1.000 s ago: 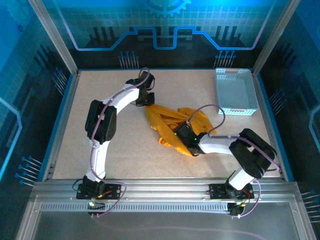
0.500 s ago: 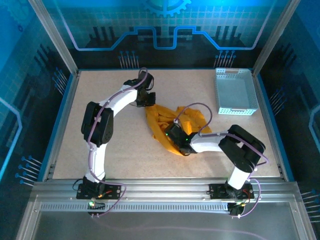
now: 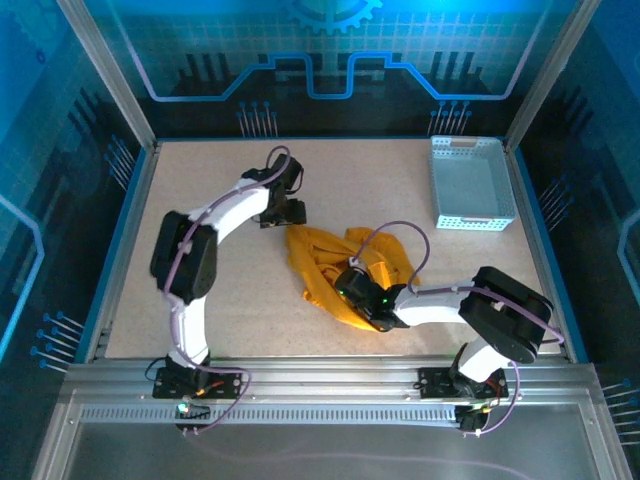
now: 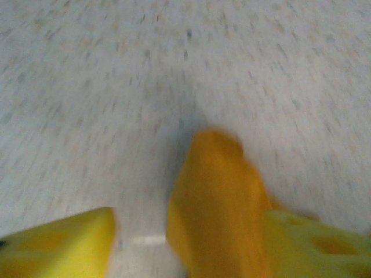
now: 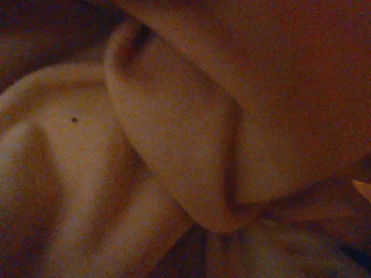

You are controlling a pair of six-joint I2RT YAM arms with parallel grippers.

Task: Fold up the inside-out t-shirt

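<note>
The inside-out t-shirt [image 3: 325, 262] is a crumpled orange-yellow heap in the middle of the table. My left gripper [image 3: 286, 213] hovers just beyond the heap's far-left tip. In the left wrist view its yellow fingers [image 4: 58, 243] stand wide apart, open [image 4: 191, 223], and a loose tongue of the t-shirt [image 4: 223, 197] lies between them on the table. My right gripper [image 3: 347, 284] is dug into the near side of the heap. Dim folds of the t-shirt [image 5: 174, 145] cover the right wrist view and hide the fingers.
A pale perforated basket [image 3: 470, 188] stands at the far right corner of the speckled table [image 3: 237, 271]. A blue rim and metal posts frame the table. The right arm's purple cable loops over the cloth.
My left gripper has opened and let go of the shirt's far-left tip. My right gripper has pushed left and nearer into the heap, and the cloth has bunched toward the near side.
</note>
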